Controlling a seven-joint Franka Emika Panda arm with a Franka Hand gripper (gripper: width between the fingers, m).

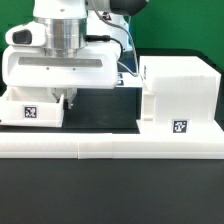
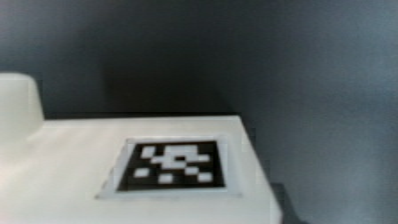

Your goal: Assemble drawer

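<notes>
The large boxy drawer housing (image 1: pixel 180 92) stands on the exterior view's right, with a square tag low on its front. A small white tray (image 1: pixel 28 110) with a tag on it lies on the exterior view's left. My gripper (image 1: pixel 66 100) hangs low at that tray's right end, very close to it or touching it. The fingers show below the arm's body, one partly hidden by the tray's end wall. In the wrist view the tray's flat white face (image 2: pixel 71 150) with its tag (image 2: pixel 175 165) fills the lower part, and a white raised part (image 2: pixel 15 100) shows at the edge. No fingers show clearly there. A second tray is not in view.
The long low white border wall (image 1: pixel 110 148) runs across the front of the dark table (image 1: pixel 105 110). The arm's wide white body (image 1: pixel 55 68) blocks the view behind the tray. A dark gap lies between the tray and the housing.
</notes>
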